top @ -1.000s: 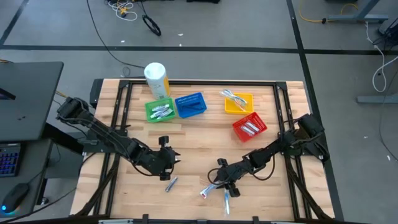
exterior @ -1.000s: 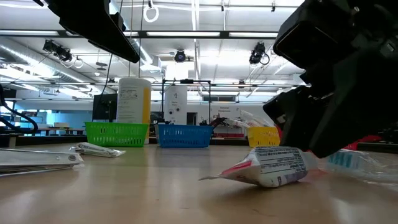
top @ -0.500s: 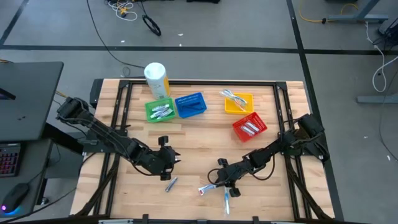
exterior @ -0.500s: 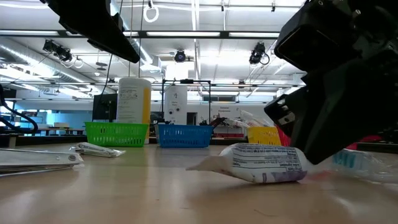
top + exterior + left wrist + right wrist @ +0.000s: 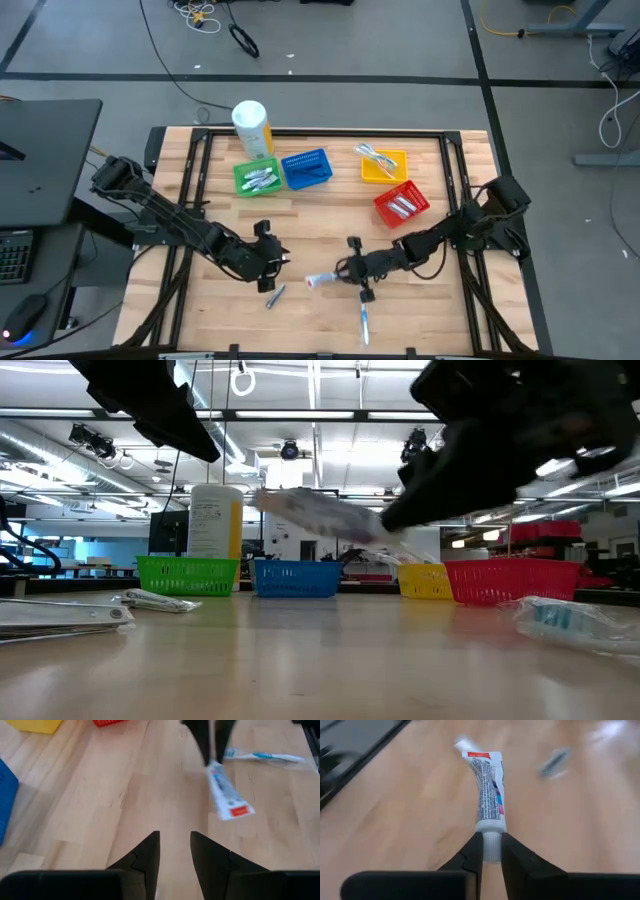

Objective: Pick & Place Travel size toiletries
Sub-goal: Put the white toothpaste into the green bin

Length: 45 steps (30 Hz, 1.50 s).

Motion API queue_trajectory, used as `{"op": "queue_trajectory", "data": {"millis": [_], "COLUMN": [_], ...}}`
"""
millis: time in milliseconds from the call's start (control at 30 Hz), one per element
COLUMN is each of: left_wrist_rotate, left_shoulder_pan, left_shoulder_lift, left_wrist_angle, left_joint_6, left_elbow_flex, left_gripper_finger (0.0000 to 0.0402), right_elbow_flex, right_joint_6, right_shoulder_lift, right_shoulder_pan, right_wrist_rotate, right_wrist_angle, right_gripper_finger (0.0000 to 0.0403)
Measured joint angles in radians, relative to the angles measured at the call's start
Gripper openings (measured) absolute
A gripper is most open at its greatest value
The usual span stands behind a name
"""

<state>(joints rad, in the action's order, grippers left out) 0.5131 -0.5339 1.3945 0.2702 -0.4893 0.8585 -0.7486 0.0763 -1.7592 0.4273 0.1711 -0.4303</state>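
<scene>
My right gripper [image 5: 345,272] is near the middle of the table's front half, shut on a white printed tube [image 5: 320,281]. The tube is in the air [image 5: 320,515] and sticks out ahead of the fingers [image 5: 487,790]. My left gripper [image 5: 268,262] hangs to its left, open, with nothing between its fingers [image 5: 175,855]. A small silver tube [image 5: 275,296] lies flat on the wood just in front of the left gripper. A wrapped blue-and-white toothbrush [image 5: 364,325] lies flat near the front edge. My right gripper pinches the tube's cap end [image 5: 491,840] between its two fingertips. The fingers come about level from the table's right and lie along the tube. The tube is lifted clear of the table, and its crimped tail [image 5: 270,498] points toward the table's left, a little raised.
At the back stand a green basket [image 5: 256,178], a blue basket [image 5: 307,169], a yellow basket [image 5: 383,163] and a red basket [image 5: 401,204]. A large white-and-yellow bottle [image 5: 252,127] stands behind the green one. Bare wood lies between the grippers and the baskets.
My right gripper has risen and drawn a little toward the far edge, carrying the white tube. The tube lay on the table a second ago. It now hangs clear, with its tail swung toward the table's left.
</scene>
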Motion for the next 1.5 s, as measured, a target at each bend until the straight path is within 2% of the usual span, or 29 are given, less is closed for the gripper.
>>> {"op": "queue_trajectory", "data": {"millis": [133,367,533,633,767,967,1133,1500], "left_wrist_rotate": [0.025,0.062,0.039,0.001,0.002,0.008,0.044,0.061], "left_shoulder_pan": [0.0,0.024,0.041,0.045,0.045,0.047,0.047,0.047], "left_shoulder_lift": [0.0,0.0,0.0,0.0,0.0,0.0,0.0,0.0], "left_wrist_angle": [0.0,-0.009,-0.044,-0.044,-0.044,-0.045,-0.046,-0.059], "left_joint_6": [0.071,0.372,0.505,0.523,0.523,0.53,0.542,0.6], "left_elbow_flex": [0.0,0.0,0.0,0.0,0.0,0.0,0.0,0.0], "left_gripper_finger": [0.0116,0.0117,0.0134,0.0152,0.0175,0.0183,0.0155,0.0031], "right_elbow_flex": [0.0,0.0,0.0,0.0,0.0,0.0,0.0,0.0], "right_joint_6": [0.045,0.321,0.376,0.376,0.369,0.334,0.309,0.308], "right_shoulder_lift": [0.029,0.029,0.029,0.029,0.029,0.029,0.029,0.029], "right_shoulder_pan": [-0.054,-0.152,-0.176,-0.185,-0.191,-0.191,-0.193,-0.205], "right_wrist_rotate": [0.085,-0.124,-0.129,-0.131,-0.137,-0.178,-0.184,-0.184], "right_wrist_angle": [-0.025,-0.073,-0.096,-0.123,-0.139,-0.272,-0.281,-0.258], "right_gripper_finger": [0.0051,0.0051,0.0051,0.0051,0.0051,0.0051,0.005,0.005]}}
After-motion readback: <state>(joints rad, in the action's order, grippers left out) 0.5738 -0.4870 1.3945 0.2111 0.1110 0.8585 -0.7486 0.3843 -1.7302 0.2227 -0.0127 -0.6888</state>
